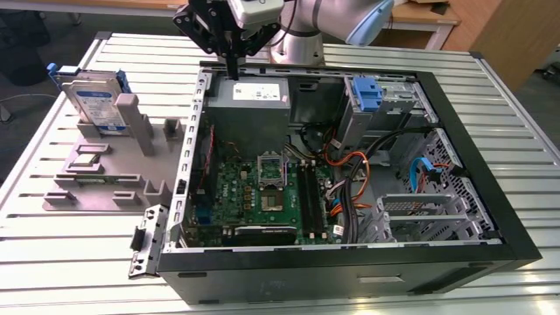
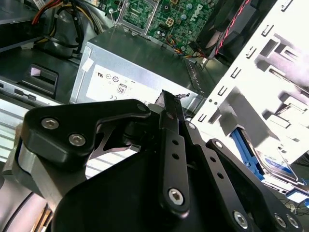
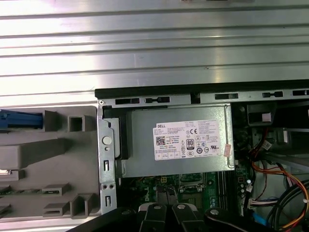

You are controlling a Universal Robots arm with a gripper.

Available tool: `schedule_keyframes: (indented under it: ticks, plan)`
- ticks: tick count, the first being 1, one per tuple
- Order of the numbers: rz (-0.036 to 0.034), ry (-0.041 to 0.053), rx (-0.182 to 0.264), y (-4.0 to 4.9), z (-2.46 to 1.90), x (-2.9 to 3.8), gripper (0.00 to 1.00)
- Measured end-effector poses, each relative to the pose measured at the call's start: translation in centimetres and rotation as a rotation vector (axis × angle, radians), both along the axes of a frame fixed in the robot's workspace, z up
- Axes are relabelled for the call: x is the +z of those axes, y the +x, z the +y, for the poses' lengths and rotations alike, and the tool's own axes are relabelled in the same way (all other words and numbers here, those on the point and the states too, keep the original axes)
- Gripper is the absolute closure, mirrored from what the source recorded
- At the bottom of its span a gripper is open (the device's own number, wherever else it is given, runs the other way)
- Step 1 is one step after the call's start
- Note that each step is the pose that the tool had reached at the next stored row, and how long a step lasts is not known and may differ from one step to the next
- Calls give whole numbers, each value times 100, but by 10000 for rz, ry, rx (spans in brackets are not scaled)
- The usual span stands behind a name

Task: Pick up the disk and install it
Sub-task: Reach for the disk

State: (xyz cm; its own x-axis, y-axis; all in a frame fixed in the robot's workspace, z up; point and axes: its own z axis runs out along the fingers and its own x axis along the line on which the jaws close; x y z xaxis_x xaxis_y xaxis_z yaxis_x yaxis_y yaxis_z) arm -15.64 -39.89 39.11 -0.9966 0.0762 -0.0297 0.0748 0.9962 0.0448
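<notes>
The disk (image 1: 94,104), a silver drive with a white-and-blue label in a blue carrier, stands upright on the grey fixture (image 1: 105,177) at the exterior view's left, outside the computer case. Its blue edge (image 3: 19,120) shows in the first wrist view, and part of it (image 2: 273,163) in the second wrist view. My gripper (image 1: 233,73) hangs over the case's back corner, just above the grey power-supply box (image 1: 254,95), well apart from the disk. Its fingers (image 2: 170,116) are shut together with nothing between them.
The open computer case (image 1: 490,197) lies on a slatted metal table (image 1: 52,262), with the motherboard (image 1: 262,197), orange and black cables (image 1: 350,177), a blue bracket (image 1: 368,95) and a metal drive cage (image 1: 420,213) inside. The power-supply box (image 3: 178,140) lies directly below the gripper.
</notes>
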Motion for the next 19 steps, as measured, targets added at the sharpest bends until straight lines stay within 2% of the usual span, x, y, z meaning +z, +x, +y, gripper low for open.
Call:
schedule_keyframes:
  ticks: [11, 19]
  plan:
    - [-4, 0, -1, -20, 0, 0, 90]
    - [-4, 0, 0, -73, 0, -5, 90]
